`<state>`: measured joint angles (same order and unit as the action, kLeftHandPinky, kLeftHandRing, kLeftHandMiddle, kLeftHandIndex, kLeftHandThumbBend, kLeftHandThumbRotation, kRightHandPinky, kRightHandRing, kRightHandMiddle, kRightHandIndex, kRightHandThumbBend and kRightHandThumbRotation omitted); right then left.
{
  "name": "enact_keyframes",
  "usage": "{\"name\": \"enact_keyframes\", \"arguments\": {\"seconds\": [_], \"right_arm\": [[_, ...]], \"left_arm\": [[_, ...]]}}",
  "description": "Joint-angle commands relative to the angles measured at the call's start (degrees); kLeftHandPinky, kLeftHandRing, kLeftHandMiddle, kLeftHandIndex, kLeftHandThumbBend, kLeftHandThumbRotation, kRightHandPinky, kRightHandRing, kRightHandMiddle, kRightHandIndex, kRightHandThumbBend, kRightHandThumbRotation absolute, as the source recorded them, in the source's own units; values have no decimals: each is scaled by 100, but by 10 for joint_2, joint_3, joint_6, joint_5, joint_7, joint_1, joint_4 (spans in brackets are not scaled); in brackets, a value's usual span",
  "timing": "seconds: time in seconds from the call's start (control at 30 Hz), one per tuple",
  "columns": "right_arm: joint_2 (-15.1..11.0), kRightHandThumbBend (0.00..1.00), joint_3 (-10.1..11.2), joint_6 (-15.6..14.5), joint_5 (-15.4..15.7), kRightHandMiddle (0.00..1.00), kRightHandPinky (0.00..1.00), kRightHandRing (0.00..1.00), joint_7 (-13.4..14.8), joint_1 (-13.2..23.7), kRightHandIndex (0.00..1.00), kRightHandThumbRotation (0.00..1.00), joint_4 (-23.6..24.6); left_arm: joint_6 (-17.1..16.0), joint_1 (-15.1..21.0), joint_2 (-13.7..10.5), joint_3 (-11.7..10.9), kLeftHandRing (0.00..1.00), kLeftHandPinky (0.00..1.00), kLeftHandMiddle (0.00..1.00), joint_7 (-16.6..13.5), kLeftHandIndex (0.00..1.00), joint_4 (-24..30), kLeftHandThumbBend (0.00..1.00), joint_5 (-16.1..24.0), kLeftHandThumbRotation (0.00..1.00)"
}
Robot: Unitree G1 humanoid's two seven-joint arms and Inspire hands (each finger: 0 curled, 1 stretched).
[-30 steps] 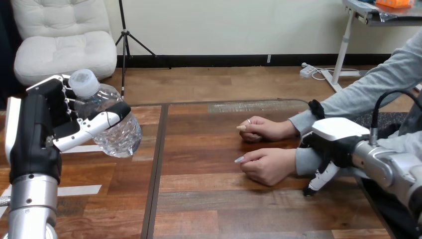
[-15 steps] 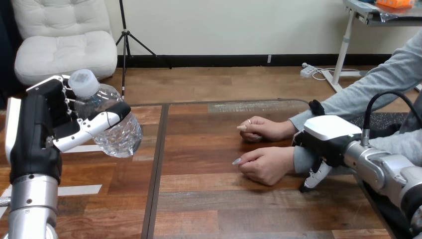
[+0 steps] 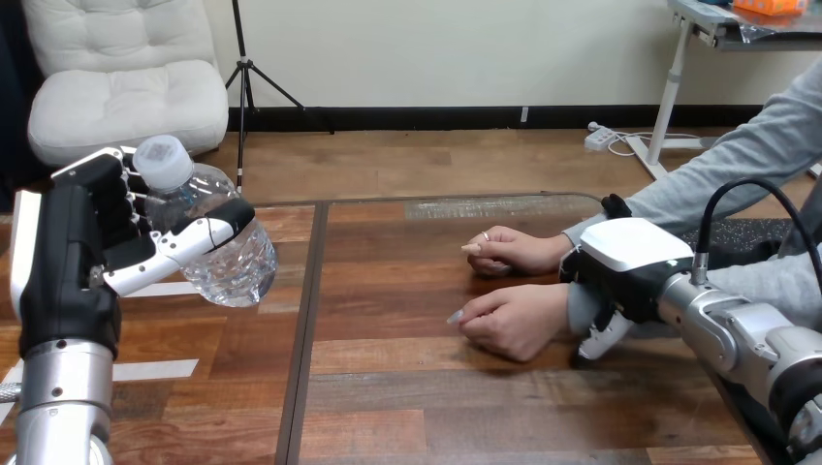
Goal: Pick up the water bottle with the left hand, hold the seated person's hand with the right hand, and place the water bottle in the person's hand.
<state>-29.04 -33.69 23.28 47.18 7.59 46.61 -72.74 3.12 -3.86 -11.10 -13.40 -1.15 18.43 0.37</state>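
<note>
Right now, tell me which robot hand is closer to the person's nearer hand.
Right. The right robot hand is beside the wrist of the person's nearer hand; the left robot hand is far across the table, gripping the water bottle.

Clear ribbed water bottle point(image 3: 221, 242), pale cap, tilted cap-up, gripped in the left hand point(image 3: 73, 262) above the worktop point(image 3: 417, 397). The person's nearer hand point(image 3: 514, 323) rests loosely curled on the worktop.

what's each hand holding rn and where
The left hand grips the water bottle round its upper body below the cap. The right hand sits over the person's wrist; a grip cannot be told.
</note>
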Motion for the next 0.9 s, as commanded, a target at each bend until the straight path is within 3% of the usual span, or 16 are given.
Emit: {"name": "enact_keyframes", "arguments": {"seconds": [0.0, 0.2, 0.67, 0.87], "right_arm": [[4, 88, 0, -6, -2, 60, 53, 58, 24, 22, 59, 28, -1], [5, 84, 0, -5, -1, 56, 48, 54, 32, 22, 56, 28, 1], [7, 76, 10, 2, -13, 48, 36, 43, 37, 21, 49, 17, -1], [7, 70, 14, 3, -20, 44, 32, 39, 25, 21, 46, 15, -3]], "left_arm": [[-23, 29, -5, -5, 34, 28, 39, 0, 40, 23, 70, -4, 0], [-21, 28, -4, -5, 34, 28, 39, 0, 40, 24, 70, -5, 0], [-26, 28, -5, -6, 34, 28, 39, 1, 40, 23, 70, -4, 0], [-22, 27, -6, -7, 34, 28, 39, -1, 40, 25, 70, -2, 0]]}}
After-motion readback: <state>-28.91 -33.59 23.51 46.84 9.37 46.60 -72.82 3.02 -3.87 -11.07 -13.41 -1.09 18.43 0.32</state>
